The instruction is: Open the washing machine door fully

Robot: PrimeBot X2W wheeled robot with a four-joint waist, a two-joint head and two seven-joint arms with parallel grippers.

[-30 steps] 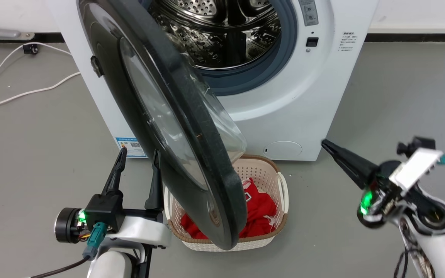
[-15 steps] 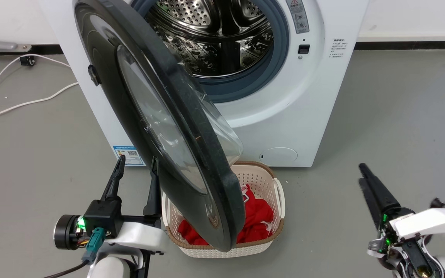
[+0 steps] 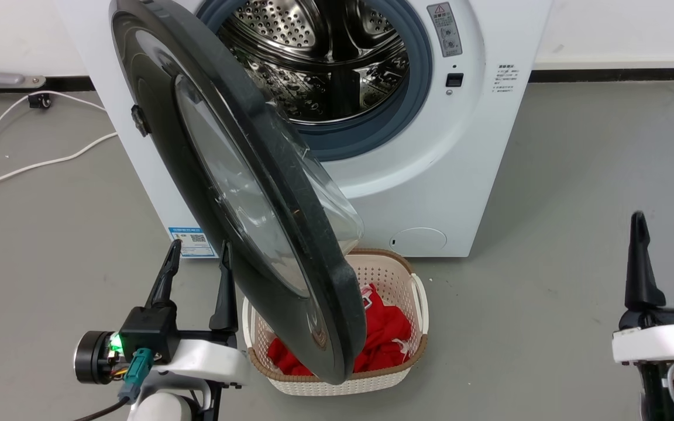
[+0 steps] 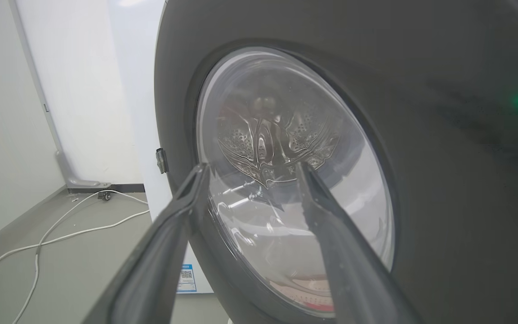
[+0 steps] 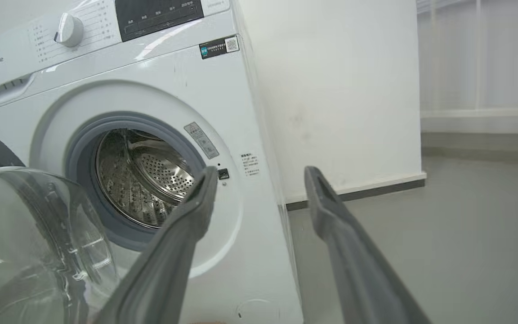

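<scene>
The white washing machine (image 3: 430, 175) (image 5: 241, 252) stands ahead with its steel drum exposed. Its black round washing machine door (image 3: 267, 193) (image 4: 443, 180) hangs swung out toward me, hinged at the left, its lower edge over a basket. The bulging glass window (image 5: 20, 243) shows at the left of the right wrist view. My left gripper (image 3: 198, 244) (image 4: 250, 167) is open, just left of the door's outer face, holding nothing. My right gripper (image 3: 662, 219) (image 5: 261, 170) is open at the lower right, well clear of the machine.
A cream laundry basket (image 3: 416, 345) with red cloth (image 3: 387, 336) sits on the floor under the door. White cables (image 3: 21, 166) trail across the grey floor at the left. A white wall (image 5: 353, 90) rises behind the machine, with open floor to its right.
My right arm has drawn back to the lower right, turned its fingers upright and opened them. The camera has shifted slightly. The door and my left gripper stand as before.
</scene>
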